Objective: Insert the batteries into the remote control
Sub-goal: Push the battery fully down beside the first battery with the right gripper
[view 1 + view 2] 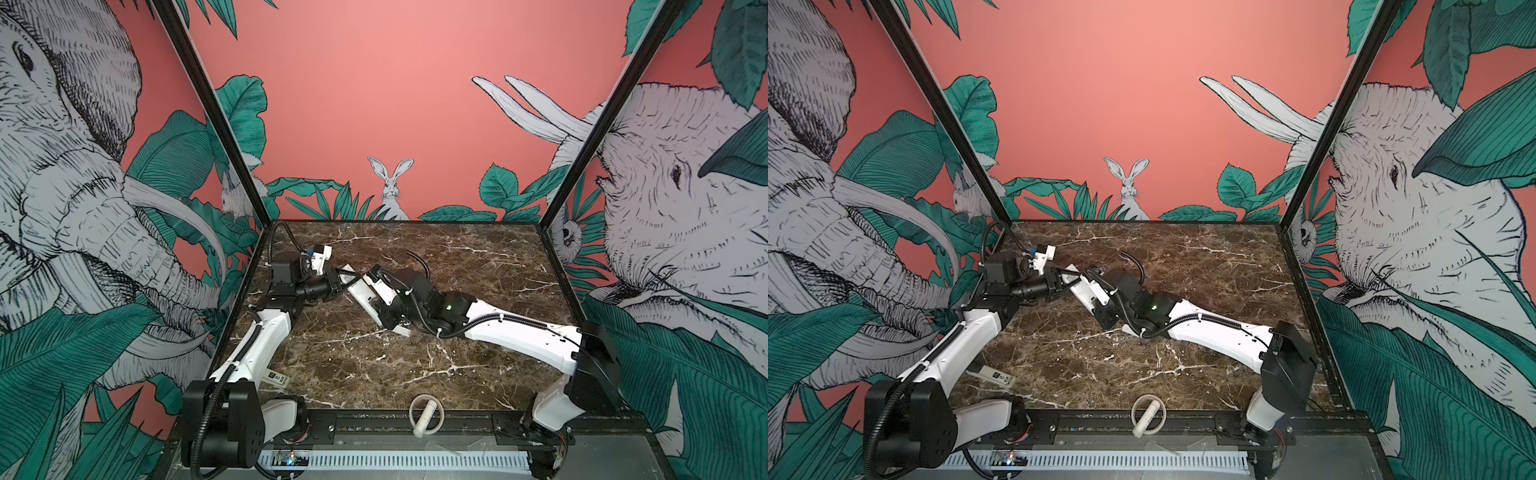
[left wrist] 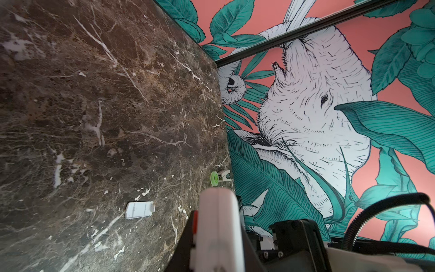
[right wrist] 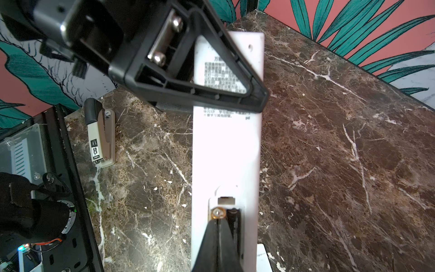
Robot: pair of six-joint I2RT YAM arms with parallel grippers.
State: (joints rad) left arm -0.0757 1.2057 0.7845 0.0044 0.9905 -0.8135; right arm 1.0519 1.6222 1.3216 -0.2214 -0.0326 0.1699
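Observation:
The remote control (image 1: pixel 360 291) (image 1: pixel 1082 289) lies slantwise over the table's middle, plain white back up. My left gripper (image 1: pixel 340 279) (image 2: pixel 216 254) is shut on its far end, where a red mark shows beside one finger (image 2: pixel 186 237). At the near end the compartment is uncovered. My right gripper (image 3: pixel 220 223) (image 1: pixel 384 313) is shut, its tips resting over a battery (image 3: pixel 218 213) whose yellowish end shows in the left slot. A second dark battery (image 3: pixel 233 215) lies beside it. The fingers hide the rest of both batteries.
A small white cover piece (image 2: pixel 140 209) lies on the marble beside the remote. A stapler (image 3: pixel 101 139) (image 1: pixel 276 379) sits by the left arm's base. A white cylinder with a ring (image 1: pixel 426 415) rests at the front edge. A green spool (image 2: pixel 214 177) stands near the right wall.

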